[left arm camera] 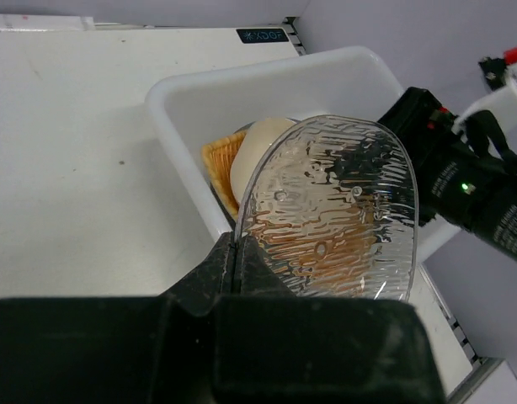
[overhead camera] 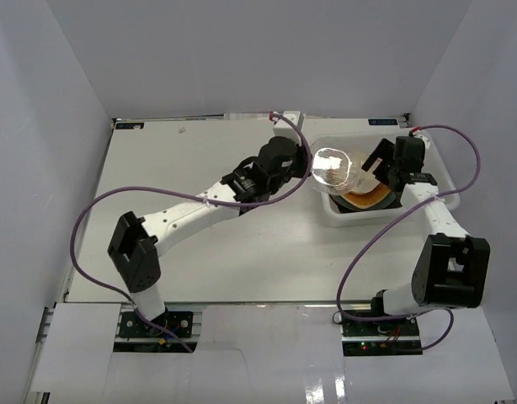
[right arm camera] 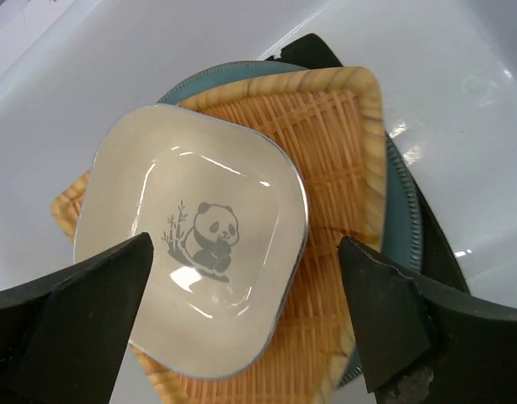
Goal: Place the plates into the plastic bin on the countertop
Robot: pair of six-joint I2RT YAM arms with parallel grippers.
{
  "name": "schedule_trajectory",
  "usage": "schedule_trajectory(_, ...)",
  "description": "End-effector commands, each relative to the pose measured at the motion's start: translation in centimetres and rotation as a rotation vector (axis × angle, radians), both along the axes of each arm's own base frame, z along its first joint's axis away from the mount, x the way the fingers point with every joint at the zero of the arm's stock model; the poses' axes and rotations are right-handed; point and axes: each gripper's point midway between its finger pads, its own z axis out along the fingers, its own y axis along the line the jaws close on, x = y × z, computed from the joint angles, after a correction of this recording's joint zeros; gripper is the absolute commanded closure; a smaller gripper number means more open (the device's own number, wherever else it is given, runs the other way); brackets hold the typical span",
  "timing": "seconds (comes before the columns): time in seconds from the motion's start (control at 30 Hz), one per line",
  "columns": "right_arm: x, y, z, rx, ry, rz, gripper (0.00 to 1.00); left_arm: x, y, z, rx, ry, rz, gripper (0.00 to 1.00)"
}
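My left gripper is shut on the edge of a clear ribbed plate, held tilted over the near-left rim of the plastic bin. From above, that clear plate hangs between my left gripper and my right gripper. My right gripper stands open above the bin with nothing between its fingers. Below it a cream squarish plate with a panda lies on an orange woven-look plate. Both rest on a teal round plate in the bin.
The plastic bin stands at the right rear of the white countertop. White walls enclose the table on three sides. Purple cables loop from both arms. The right arm's black wrist is close behind the clear plate.
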Motion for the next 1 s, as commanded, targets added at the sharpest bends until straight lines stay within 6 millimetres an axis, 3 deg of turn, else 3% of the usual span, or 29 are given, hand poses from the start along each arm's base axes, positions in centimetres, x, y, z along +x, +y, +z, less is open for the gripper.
schedule_trajectory(0.0, -0.2, -1.1, 4.8, 0.018, -0.160, -0.024, 0.02, 2.1, -3.0, -1.1, 0.012, 0.027, -0.063, 1.00)
schedule_trajectory(0.03, -0.6, -2.3, 5.3, 0.022, -0.174, -0.057, 0.03, 2.9, -3.7, 0.2, -0.007, 0.005, -0.059, 1.00)
schedule_trajectory(0.1, -1.7, -3.3, 6.6, 0.053, -0.218, -0.089, 0.03, 3.8, -4.9, -0.9, 0.006, 0.034, -0.076, 1.00)
schedule_trajectory(0.13, -2.3, -4.5, 7.1, 0.064, -0.238, -0.125, 0.24, 4.9, -6.1, -1.3, -0.007, 0.043, -0.080, 1.00)
schedule_trajectory(0.17, -2.8, -4.7, 7.3, 0.082, -0.253, -0.147, 0.38, 5.3, -6.9, -1.7, -0.007, 0.047, -0.087, 1.00)
schedule_trajectory(0.2, -3.7, -5.0, 7.9, 0.080, -0.279, -0.164, 0.77, 6.1, -8.2, -2.3, -0.011, 0.059, -0.100, 1.00)
schedule_trajectory(0.23, -4.2, -4.9, 8.3, 0.084, -0.294, -0.166, 0.92, 6.5, -8.8, -2.8, -0.009, 0.070, -0.108, 1.00)
schedule_trajectory(0.27, -4.7, -4.8, 9.3, 0.081, -0.328, -0.159, 0.92, 6.8, -9.5, -3.2, -0.010, 0.076, -0.114, 1.00)
schedule_trajectory(0.5, -5.9, -3.1, 10.2, 0.121, -0.385, -0.095, 0.92, 8.8, -12.2, -6.4, -0.041, 0.135, -0.151, 0.97)
schedule_trajectory(0.57, -6.1, -2.2, 10.2, 0.146, -0.391, -0.054, 0.90, 8.9, -12.6, -6.8, -0.042, 0.140, -0.164, 0.79)
schedule_trajectory(0.6, -6.1, -1.9, 10.5, 0.153, -0.400, -0.042, 0.89, 9.2, -12.6, -6.9, -0.044, 0.140, -0.164, 0.54)
schedule_trajectory(0.67, -6.4, -1.2, 11.0, 0.172, -0.415, -0.011, 0.81, 9.4, -12.4, -6.3, -0.048, 0.125, -0.164, 0.33)
schedule_trajectory(0.7, -6.5, -1.1, 11.4, 0.174, -0.430, -0.001, 0.73, 9.4, -12.3, -5.8, -0.049, 0.112, -0.162, 0.16)
schedule_trajectory(0.77, -6.9, -0.4, 12.4, 0.183, -0.461, 0.033, 0.61, 9.1, -12.1, -4.4, -0.064, 0.089, -0.180, 0.02)
schedule_trajectory(0.8, -7.1, 0.0, 12.9, 0.186, -0.475, 0.051, 0.51, 8.7, -11.6, -2.1, -0.080, 0.056, -0.192, 0.02)
schedule_trajectory(0.87, -7.6, 1.0, 14.5, 0.194, -0.511, 0.107, 0.43, 8.0, -11.2, 0.7, -0.107, 0.007, -0.216, 0.02)
schedule_trajectory(0.9, -7.8, 1.4, 15.0, 0.197, -0.522, 0.128, 0.38, 7.1, -10.1, 3.0, -0.110, -0.029, -0.222, 0.02)
schedule_trajectory(0.97, -8.4, 2.8, 16.5, 0.210, -0.557, 0.212, 0.34, 5.9, -8.8, 5.6, -0.122, -0.083, -0.233, 0.02)
